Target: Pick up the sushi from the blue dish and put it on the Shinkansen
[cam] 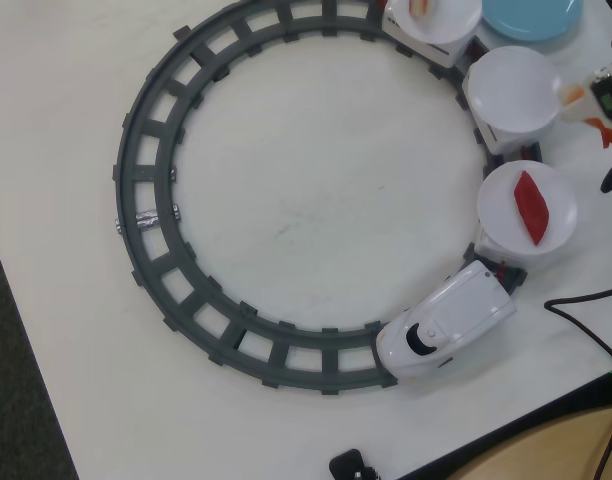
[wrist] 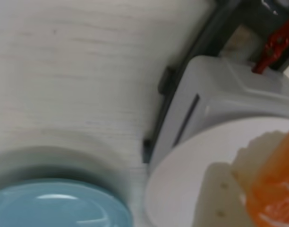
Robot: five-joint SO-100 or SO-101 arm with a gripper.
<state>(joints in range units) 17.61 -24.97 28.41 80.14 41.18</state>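
Carrying the sushi (cam: 604,128) toward the train: in the overhead view the gripper (cam: 586,100) enters at the right edge, just beside the middle white plate (cam: 511,85), with the forked red-orange tail showing below it. The blue dish (cam: 531,15) at the top edge looks empty, so the pick appears done and the placing step is in hand.

In the wrist view the orange sushi (wrist: 272,189) fills the lower right corner against a pale fingertip (wrist: 215,198), held over the rim of a white plate (wrist: 191,179) on a train car. The blue dish (wrist: 55,203) lies at lower left, apart from the car. The fingers seem closed on the sushi, though the contact itself is blurred.

The Shinkansen (cam: 446,335) sits on the grey track (cam: 146,220), nose at the bottom of the loop. The plate behind the nose carries a dark red piece (cam: 531,205); the top car's plate (cam: 431,15) also holds something. The middle plate looks bare.

Next move, by my judgement: shift the sushi inward over the middle plate's centre, lower, then open. Risk: release near the rim could let it slide off.
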